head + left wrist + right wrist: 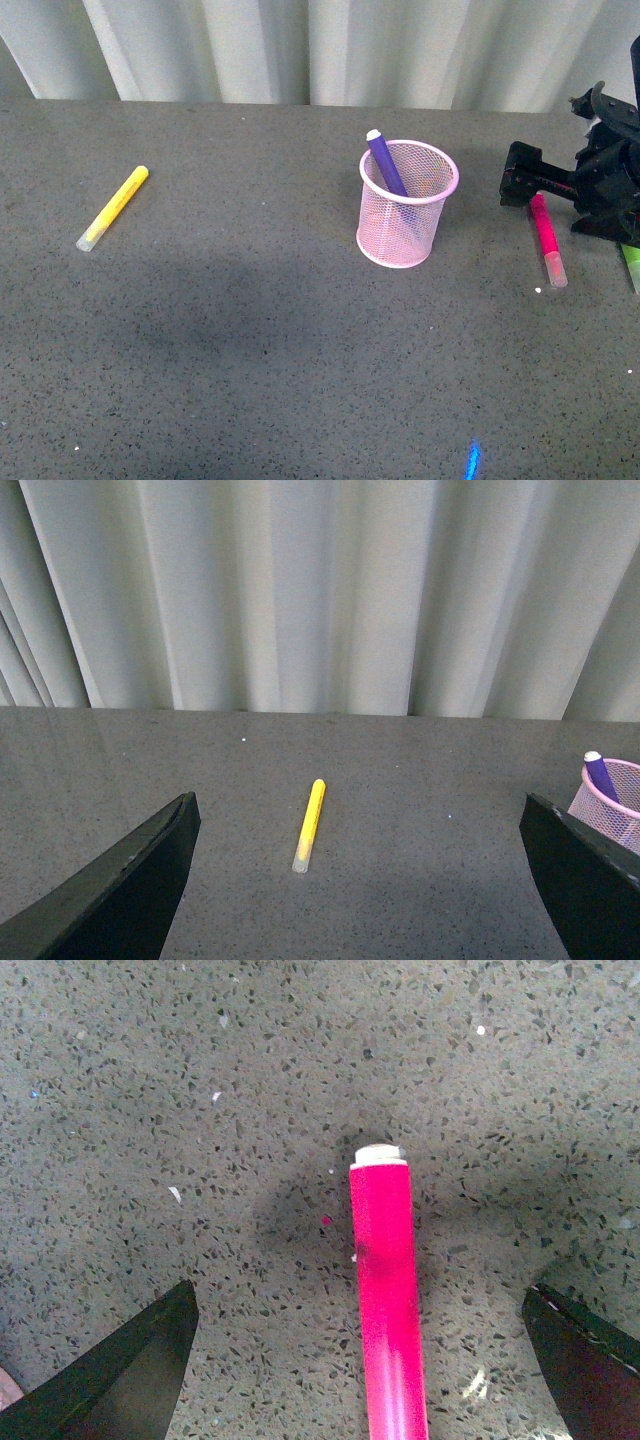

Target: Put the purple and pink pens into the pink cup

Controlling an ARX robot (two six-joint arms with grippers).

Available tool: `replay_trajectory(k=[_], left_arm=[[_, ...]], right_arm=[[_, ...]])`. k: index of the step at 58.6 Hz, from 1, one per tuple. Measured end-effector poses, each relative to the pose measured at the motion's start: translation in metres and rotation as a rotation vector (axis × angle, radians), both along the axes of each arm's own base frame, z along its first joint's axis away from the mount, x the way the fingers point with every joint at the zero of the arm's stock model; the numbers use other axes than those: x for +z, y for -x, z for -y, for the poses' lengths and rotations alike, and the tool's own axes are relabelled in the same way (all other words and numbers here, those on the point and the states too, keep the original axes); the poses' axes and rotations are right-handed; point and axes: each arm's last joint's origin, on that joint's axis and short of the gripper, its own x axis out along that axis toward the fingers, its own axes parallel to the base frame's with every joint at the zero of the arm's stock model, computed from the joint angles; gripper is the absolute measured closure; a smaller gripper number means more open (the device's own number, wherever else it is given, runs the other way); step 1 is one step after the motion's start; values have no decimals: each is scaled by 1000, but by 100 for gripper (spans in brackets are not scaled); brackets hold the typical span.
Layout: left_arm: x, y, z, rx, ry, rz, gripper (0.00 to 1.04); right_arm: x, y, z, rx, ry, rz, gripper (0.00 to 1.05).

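Recorded grey speckled desk [250,330], pale pleated curtain [300,50] behind. Found pink pen [547,235] flat between released right end effector's [360,1300] jaws; purple pen [385,165] inside pink cup [405,215] leftward of it. Noted left end effector [358,805] released too.

The purple pen [384,163] shows its lower half only dimly through the mesh of the pink cup [372,240]. The pink pen [548,238] has its far end covered by the right gripper [516,176], and the right wrist view cuts off its other end. A green pen [633,266] is cut off by the front view's right edge. A blue glint [473,462] is too blurred to identify.
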Motion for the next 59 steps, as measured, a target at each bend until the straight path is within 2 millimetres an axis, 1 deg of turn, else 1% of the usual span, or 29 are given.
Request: replay_trajectory(k=[6, 10, 19, 26, 36, 41, 59], left_arm=[[0, 0, 0, 0, 0, 0, 7], [0, 0, 0, 0, 0, 0, 7], [0, 0, 0, 0, 0, 0, 7], [0, 0, 0, 0, 0, 0, 7], [0, 0, 0, 0, 0, 0, 7], [0, 0, 0, 0, 0, 0, 7], [0, 0, 0, 0, 0, 0, 7]], right_arm=[[0, -1, 0, 0, 0, 8, 8], [-1, -1, 0, 2, -1, 12, 16], [-3, -1, 4, -1, 3, 12, 40], [-3, -1, 8, -10, 5, 17, 56], [-5, 0, 14, -21, 4, 23, 91], [-5, 1, 15, -20, 1, 28, 95], [-6, 7, 16, -17, -8, 52, 96]])
